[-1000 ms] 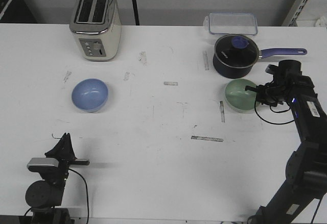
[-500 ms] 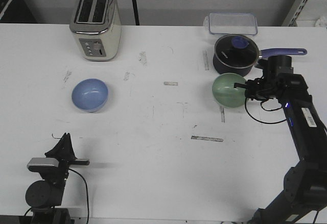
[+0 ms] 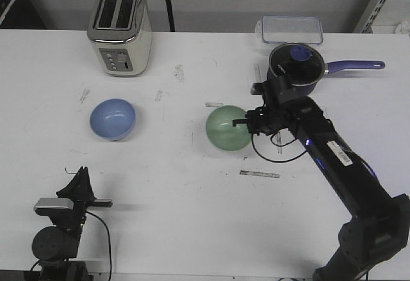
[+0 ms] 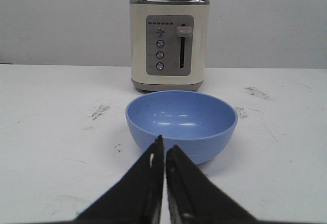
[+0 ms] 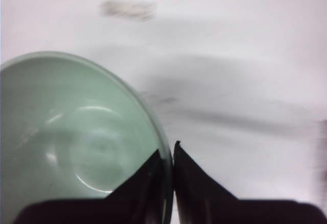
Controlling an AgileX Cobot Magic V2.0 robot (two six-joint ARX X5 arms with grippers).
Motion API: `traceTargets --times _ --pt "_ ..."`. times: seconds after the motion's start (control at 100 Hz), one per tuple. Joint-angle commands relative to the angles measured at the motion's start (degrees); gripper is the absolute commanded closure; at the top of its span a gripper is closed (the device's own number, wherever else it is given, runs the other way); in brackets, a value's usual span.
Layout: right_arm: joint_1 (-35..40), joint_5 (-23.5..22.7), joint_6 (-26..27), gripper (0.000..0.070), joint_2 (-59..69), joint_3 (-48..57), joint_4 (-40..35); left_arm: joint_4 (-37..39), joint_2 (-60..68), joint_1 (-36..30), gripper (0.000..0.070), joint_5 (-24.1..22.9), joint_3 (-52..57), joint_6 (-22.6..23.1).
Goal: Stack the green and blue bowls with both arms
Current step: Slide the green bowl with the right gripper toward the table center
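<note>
Right gripper (image 3: 246, 123) clamps the green bowl's (image 3: 227, 128) rim, held mid-table; blue bowl (image 3: 113, 118) sits near the toaster (image 3: 120, 30); left gripper (image 4: 164, 155) closed, empty; stacking not yet done.

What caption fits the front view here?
Right pincer carries the green bowl by its rim above mid-table, toward the blue bowl resting near the toaster.
</note>
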Motion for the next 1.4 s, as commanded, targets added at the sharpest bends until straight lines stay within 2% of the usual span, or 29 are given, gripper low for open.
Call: traceTargets --times 0.0,0.13,0.37,0.79,1.3,1.39 --pt "1.55 -0.13 4.02 0.069 1.46 0.87 0.85 0.83 -0.11 -0.02 0.0699 -0.31 -1.29 -0.28" --pt "4.59 0.04 6.25 0.069 3.3 0.83 1.11 0.83 -0.11 -0.02 0.0699 -0.33 -1.29 -0.28" --pt "5.77 0.13 8.72 0.069 5.86 0.81 4.17 0.85 -0.11 -0.02 0.0698 -0.33 -1.29 -0.28" --pt "5.81 3.54 8.68 0.069 7.39 0.57 4.59 0.83 -0.11 -0.02 0.0699 -0.31 -1.29 -0.28" --pt "5.95 2.8 8.37 0.069 7.39 -1.57 6.1 0.83 -0.11 -0.02 0.0699 -0.31 -1.29 -0.31" --pt "6.32 0.98 8.09 0.069 7.39 -1.57 6.56 0.85 -0.11 -0.02 0.0698 -0.31 -1.29 -0.28"
